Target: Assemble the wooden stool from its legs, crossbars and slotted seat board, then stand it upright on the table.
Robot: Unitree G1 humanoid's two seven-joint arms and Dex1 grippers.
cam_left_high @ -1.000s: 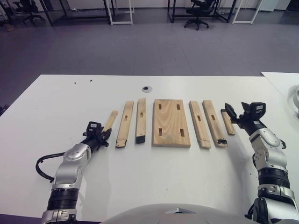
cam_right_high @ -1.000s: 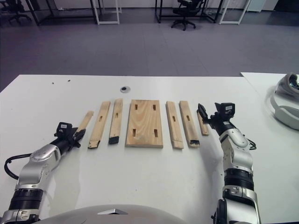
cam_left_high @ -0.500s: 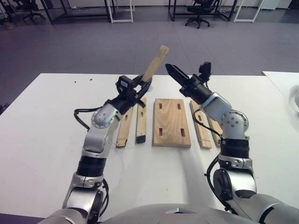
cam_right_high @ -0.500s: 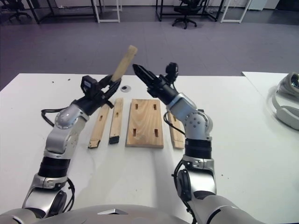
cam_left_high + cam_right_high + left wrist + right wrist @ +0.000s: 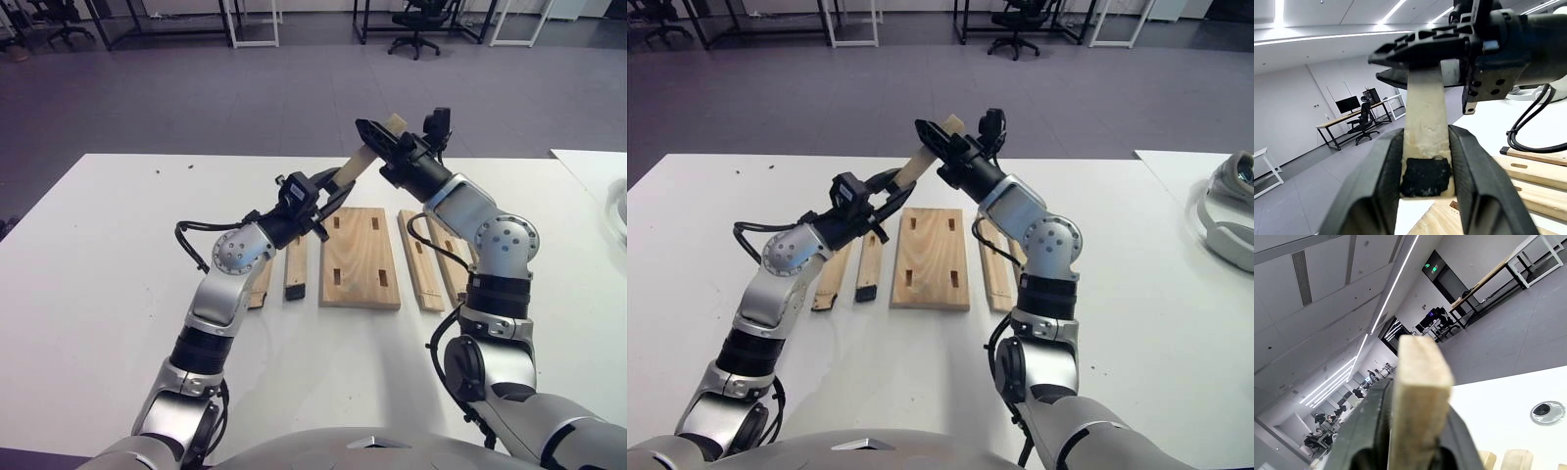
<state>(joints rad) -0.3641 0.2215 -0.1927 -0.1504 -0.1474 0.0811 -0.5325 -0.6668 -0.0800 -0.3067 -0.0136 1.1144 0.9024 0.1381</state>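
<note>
A short wooden crossbar is held tilted in the air above the table's far middle. My left gripper is shut on its lower end, which has a black tip. My right gripper is shut on its upper end. The slotted seat board lies flat below them. To its left lies one leg, and a second is partly hidden by my left arm. Two more legs lie to its right, the outer one partly behind my right arm.
The parts lie on a white table with free room at the front and on both sides. A round grommet sits in the tabletop behind the parts. A white headset rests on a second table at the far right.
My left arm lifted the crossbar off the table and carried it toward the middle. My right arm swung in from the right side and closed on the crossbar's upper end.
</note>
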